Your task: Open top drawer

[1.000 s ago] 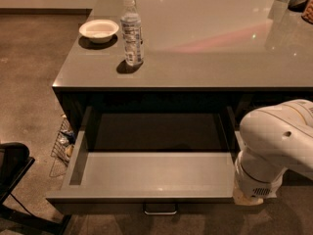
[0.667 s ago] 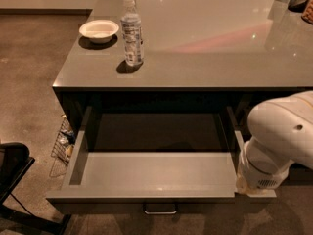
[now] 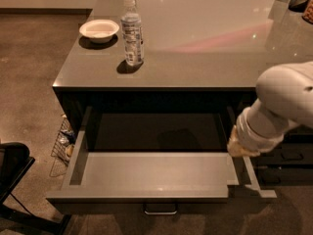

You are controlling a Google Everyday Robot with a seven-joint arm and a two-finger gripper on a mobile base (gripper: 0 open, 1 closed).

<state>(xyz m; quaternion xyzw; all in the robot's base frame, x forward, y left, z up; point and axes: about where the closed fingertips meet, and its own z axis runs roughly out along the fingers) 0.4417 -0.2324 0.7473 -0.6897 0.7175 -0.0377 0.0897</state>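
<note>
My hand [image 3: 238, 145] hangs at the right edge of the top drawer [image 3: 151, 170], which stands open. Its handle [image 3: 160, 210] lies leftward, at the front; the hand's state I cannot tell.

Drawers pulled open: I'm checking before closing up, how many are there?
1: the wide dark grey top drawer, pulled out below the grey countertop. The white arm puts its claw at the drawer's right side, hiding part of the narrower drawers there.
</note>
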